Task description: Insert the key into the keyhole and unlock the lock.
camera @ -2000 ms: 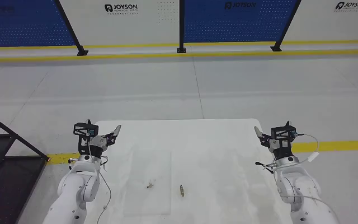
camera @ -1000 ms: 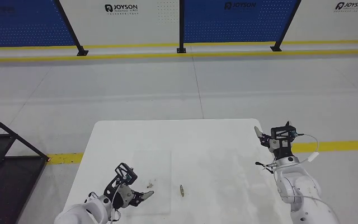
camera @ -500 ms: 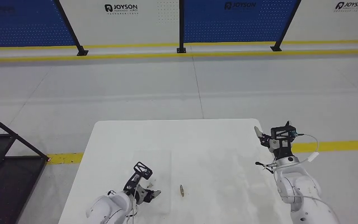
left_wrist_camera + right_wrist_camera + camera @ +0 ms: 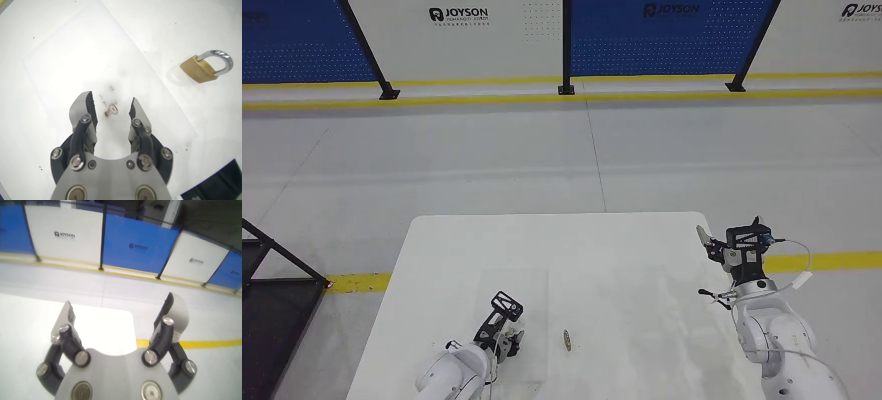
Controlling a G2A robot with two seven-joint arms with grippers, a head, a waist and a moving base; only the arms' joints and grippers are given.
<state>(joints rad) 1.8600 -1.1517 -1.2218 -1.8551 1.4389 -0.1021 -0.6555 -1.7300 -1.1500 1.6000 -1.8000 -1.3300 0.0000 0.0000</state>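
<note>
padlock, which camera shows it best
The left wrist view: the padlock lies close, brass body and steel loop both distinct. In the top view it is a tiny speck. The right wrist view faces the floor and barriers.

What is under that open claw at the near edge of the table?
A small silver key lies on the table below the left gripper, between its open fingers, untouched. The gripper's own body hides the table surface behind them.

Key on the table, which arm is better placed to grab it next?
Left. The left pincer, open, hangs right over the key, jaws either side of it. The right pincer sits at the table's far corner, away from key and padlock.
</note>
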